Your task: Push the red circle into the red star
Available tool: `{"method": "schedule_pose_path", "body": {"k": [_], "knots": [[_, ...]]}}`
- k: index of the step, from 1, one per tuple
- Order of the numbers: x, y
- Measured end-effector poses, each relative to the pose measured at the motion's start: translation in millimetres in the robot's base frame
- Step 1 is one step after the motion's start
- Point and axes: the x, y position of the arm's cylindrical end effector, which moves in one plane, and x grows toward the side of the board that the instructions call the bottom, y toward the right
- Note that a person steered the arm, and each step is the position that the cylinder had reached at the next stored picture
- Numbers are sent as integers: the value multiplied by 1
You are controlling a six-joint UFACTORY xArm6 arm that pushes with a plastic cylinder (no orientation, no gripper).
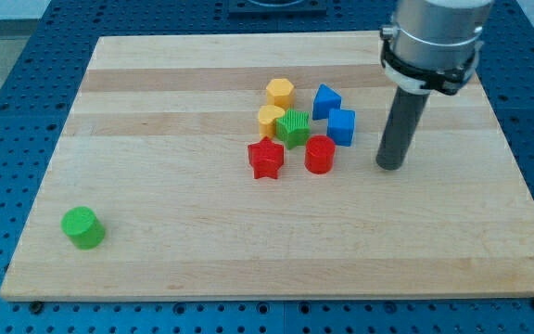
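A wooden board holds a cluster of blocks. The red circle sits just right of the red star, a small gap between them. My tip, a bare rod grasping nothing, rests right of the red circle, apart from it.

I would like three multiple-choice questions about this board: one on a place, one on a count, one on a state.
1. Where is my tip relative to the red circle?
A. on the view's right
B. on the view's left
C. on top of it

2. How many blue blocks are there?
A. one
B. two
C. four

3. The red circle and the red star are:
A. stacked
B. apart
C. pressed together

Answers: 1 A, the rod stands right of the cluster. 2 B, two blue blocks sit together. 3 B, bare wood shows between them.
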Motion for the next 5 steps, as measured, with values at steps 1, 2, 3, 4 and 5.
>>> {"method": "schedule_pose_path", "body": {"k": [1, 2, 3, 4, 5], "knots": [[-8, -33], [-8, -67], [-8, -101], [-8, -127], [-8, -148]]}}
